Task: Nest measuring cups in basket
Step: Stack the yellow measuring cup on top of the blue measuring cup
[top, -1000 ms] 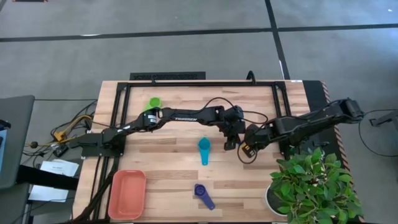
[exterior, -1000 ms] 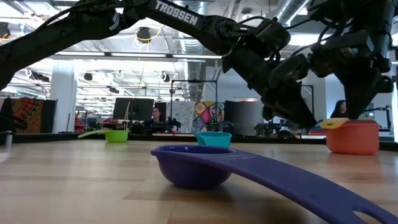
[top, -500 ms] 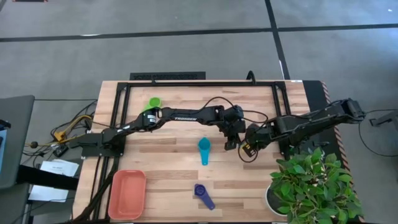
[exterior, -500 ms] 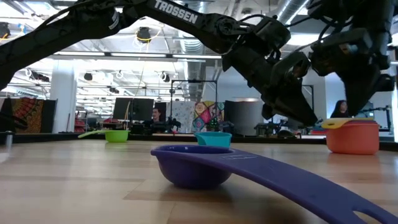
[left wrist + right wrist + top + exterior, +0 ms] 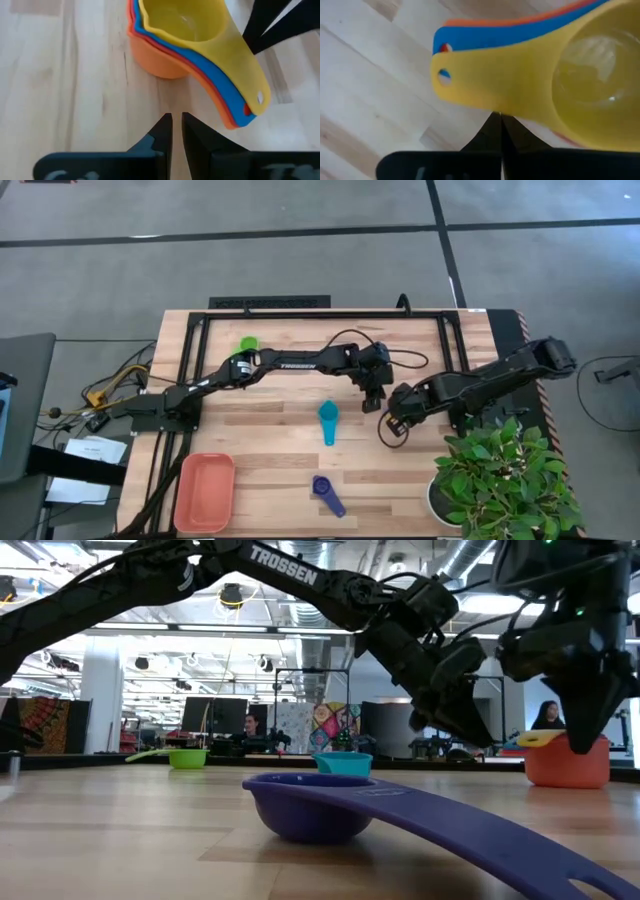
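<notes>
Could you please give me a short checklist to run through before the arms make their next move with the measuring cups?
1. Yellow cup seated in the nested stack: ok.
2. Left gripper shut, beside the stack, holding nothing: ok.
3. Right gripper shut over the yellow handle; gripping it: cannot tell.
4. Teal cup, purple cup, green cup nested: not ok.
5. Basket holds cups: not ok.
</notes>
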Robot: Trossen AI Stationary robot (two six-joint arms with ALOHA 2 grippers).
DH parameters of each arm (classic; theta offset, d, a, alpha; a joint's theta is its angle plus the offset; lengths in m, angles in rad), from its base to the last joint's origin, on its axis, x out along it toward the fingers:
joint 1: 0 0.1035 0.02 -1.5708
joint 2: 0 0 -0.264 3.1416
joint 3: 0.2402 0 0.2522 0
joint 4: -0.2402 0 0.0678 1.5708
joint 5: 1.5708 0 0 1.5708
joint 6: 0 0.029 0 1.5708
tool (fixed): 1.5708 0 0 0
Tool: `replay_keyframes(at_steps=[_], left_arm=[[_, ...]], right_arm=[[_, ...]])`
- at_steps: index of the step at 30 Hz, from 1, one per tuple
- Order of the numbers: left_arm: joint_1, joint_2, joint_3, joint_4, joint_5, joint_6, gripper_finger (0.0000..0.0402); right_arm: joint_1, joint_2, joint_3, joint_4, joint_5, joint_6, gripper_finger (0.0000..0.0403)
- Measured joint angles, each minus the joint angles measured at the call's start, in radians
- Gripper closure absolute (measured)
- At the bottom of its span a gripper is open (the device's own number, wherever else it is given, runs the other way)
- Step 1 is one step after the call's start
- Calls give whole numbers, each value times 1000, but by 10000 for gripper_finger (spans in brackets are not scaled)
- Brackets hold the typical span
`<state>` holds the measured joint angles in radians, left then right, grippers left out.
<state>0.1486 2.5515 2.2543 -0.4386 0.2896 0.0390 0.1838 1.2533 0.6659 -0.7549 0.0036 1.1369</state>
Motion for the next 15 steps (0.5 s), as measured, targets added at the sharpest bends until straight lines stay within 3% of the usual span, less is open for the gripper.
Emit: replay_keyframes(at_steps=[15], left_arm=[[-10,1,1,6,19,60,374]], right_arm=[[-36,11,0,80,25,-117,397]])
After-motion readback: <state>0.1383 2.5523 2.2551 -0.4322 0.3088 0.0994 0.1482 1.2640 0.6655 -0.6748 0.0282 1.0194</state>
